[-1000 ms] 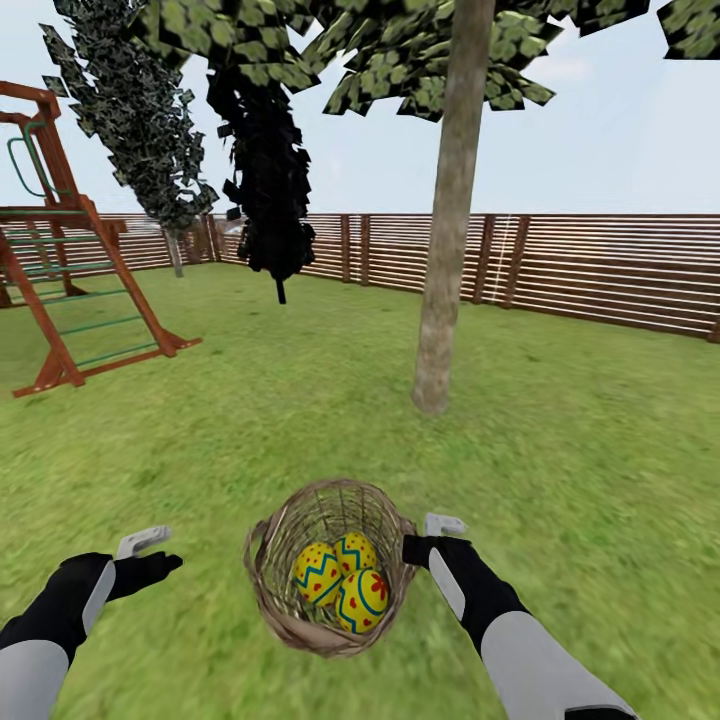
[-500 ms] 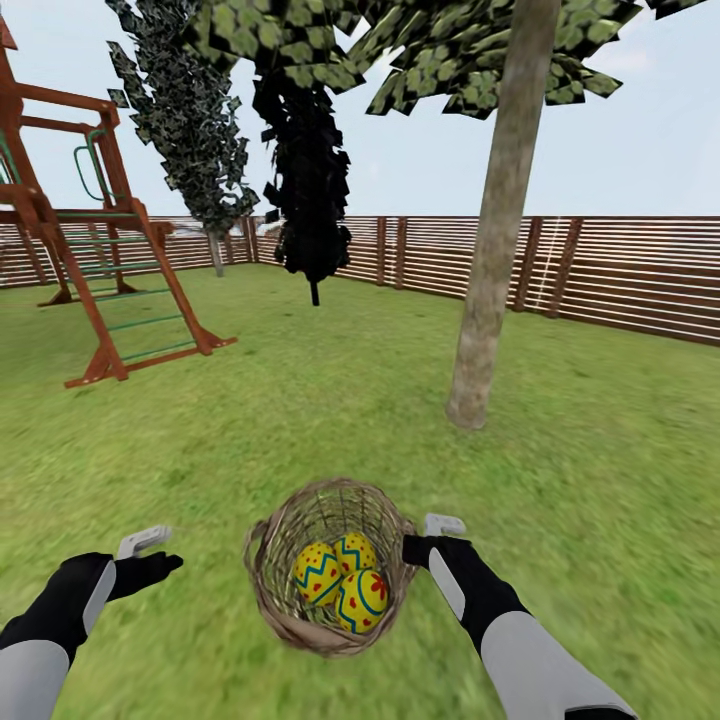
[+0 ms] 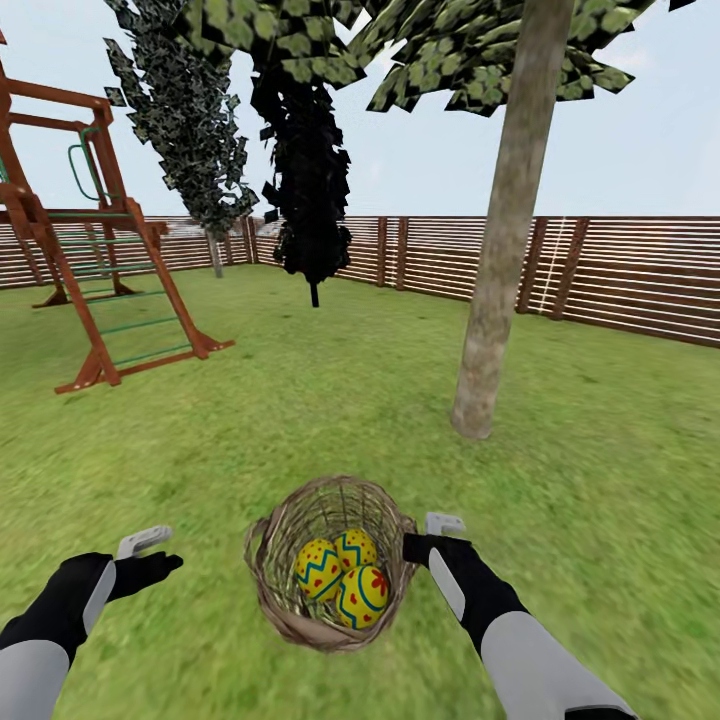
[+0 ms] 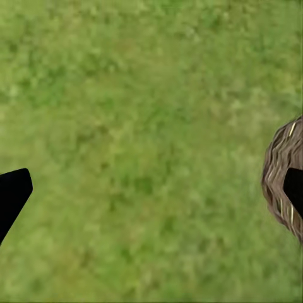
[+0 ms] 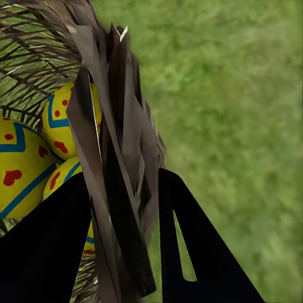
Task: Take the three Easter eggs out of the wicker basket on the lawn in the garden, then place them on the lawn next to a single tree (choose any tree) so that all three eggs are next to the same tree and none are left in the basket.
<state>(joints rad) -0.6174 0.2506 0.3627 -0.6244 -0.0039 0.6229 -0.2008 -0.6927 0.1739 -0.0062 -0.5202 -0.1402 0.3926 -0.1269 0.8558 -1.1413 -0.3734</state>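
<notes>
The wicker basket (image 3: pixel 268 590) hangs in front of me over the lawn (image 3: pixel 610 500), holding the three Easter eggs (image 3: pixel 318 570) (image 3: pixel 354 547) (image 3: pixel 363 592). My right gripper (image 3: pixel 412 548) is shut on its rim. In the right wrist view the two fingers (image 5: pixel 44 252) pinch the woven wall (image 5: pixel 120 126), with yellow eggs (image 5: pixel 19 170) inside. My left gripper (image 3: pixel 165 556) stays open beside the basket with nothing in it; its wrist view shows grass and the basket's side (image 4: pixel 281 173). The tree (image 3: pixel 500 270) with a pale trunk stands just ahead, slightly right.
A red-brown play tower (image 3: pixel 95 280) stands on the left. Two tall dark-leaved trees (image 3: pixel 305 170) (image 3: pixel 185 130) rise by the back fence (image 3: pixel 620 280), which rings the garden. Open grass lies around the pale trunk's foot.
The whole view has shifted as the camera moved: the pale trunk now sits further right and a bit larger. The basket and both arms hold the same place in the picture.
</notes>
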